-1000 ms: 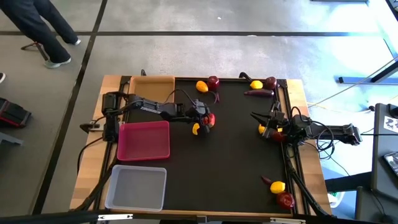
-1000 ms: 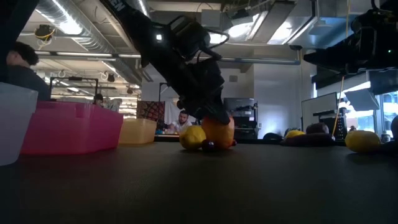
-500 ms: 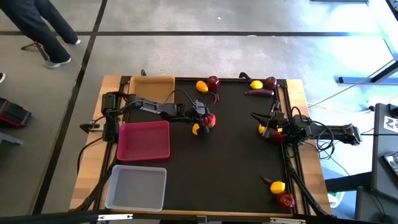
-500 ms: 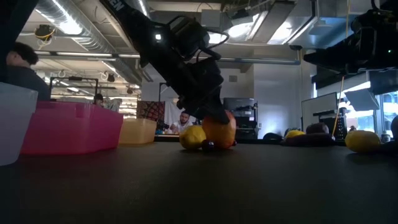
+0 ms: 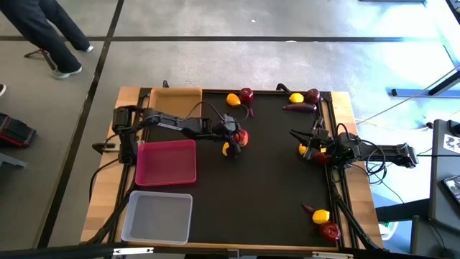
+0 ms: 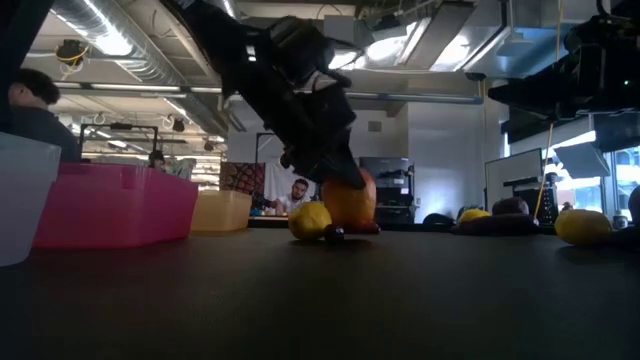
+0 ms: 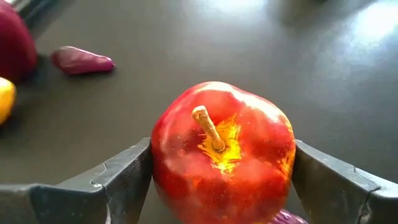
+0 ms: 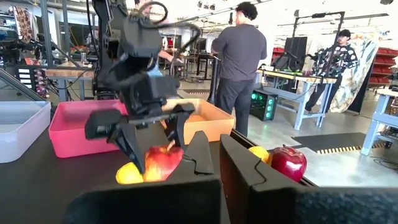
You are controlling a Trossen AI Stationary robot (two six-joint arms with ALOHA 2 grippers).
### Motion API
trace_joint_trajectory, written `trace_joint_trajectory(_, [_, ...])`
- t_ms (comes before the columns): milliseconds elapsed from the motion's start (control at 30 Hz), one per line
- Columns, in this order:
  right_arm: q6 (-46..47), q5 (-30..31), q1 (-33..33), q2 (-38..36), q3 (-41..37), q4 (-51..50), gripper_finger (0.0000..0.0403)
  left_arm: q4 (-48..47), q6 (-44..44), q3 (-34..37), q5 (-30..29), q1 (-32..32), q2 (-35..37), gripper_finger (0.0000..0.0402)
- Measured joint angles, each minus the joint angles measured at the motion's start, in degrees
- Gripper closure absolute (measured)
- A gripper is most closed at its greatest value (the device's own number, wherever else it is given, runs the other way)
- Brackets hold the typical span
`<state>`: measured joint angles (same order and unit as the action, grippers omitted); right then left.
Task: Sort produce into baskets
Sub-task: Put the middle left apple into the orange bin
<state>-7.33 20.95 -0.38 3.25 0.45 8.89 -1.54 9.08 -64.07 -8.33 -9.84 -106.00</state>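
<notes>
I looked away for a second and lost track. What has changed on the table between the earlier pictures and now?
The left claw has narrowed around the apple in the middle of the table, its fingers now against both sides. The apple itself has barely moved and rests beside a lemon. The right claw, the other produce, and the tan, pink and translucent trays stayed as they were.

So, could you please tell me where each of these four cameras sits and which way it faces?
High view: overhead, straight down on the table; both arms show.
Low view: tabletop height, level into the room; left gripper comes from above onto the apple.
Left wrist view: on the left arm, past its own fingers flanking the apple.
Right wrist view: on the right arm, across the table toward the left gripper.
All four share that apple.
</notes>
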Motion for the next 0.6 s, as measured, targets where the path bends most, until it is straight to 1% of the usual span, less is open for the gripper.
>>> trace_joint_trajectory(233, [0.0,0.01,0.0,0.0,0.01,0.01,0.0402,-6.95,1.75,0.0,-3.12,-0.03,7.02,0.0072])
trace_joint_trajectory(400, [-0.31,0.0,0.0,0.0,0.0,0.02,0.0402,-12.07,2.42,0.0,-7.62,-0.07,12.88,0.0055])
trace_joint_trajectory(600, [-0.4,0.48,-0.01,0.0,0.0,0.02,0.0402,-19.19,5.71,-0.02,-12.46,-1.16,20.68,0.0057])
